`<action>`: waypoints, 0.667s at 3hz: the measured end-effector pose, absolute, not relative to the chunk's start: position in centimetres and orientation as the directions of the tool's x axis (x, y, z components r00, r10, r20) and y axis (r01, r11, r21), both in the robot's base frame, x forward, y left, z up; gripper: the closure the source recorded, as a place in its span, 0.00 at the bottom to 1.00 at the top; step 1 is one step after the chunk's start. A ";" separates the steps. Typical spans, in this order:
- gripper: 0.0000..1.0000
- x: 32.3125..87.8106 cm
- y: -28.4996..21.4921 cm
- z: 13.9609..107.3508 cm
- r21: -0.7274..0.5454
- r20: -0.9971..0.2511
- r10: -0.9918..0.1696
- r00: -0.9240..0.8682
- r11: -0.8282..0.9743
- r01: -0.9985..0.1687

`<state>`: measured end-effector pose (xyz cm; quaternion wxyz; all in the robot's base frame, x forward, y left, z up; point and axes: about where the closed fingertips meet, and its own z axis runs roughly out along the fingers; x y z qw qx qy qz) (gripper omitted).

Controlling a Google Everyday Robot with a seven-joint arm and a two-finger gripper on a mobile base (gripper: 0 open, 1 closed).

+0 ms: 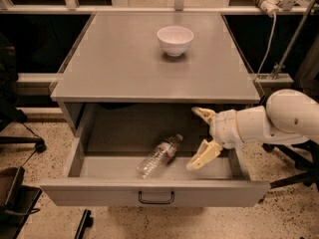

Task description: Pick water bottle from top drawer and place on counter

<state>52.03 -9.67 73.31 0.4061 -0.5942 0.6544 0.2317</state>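
Inside the shallow grey metal top drawer (89,195), I am hovering the white gripper (198,136), spread wide, beside the clear ribbed water bottle (159,156), readying a grasp.

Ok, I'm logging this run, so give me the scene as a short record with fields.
tool: open, over the top drawer, right of the water bottle, apart from it
water bottle: lying on its side on the drawer floor
top drawer: pulled out
counter: white bowl near the back
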 end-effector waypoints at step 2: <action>0.00 55.9 -9.0 69.8 -0.206 -0.836 -0.545 0.057 0.215 -0.955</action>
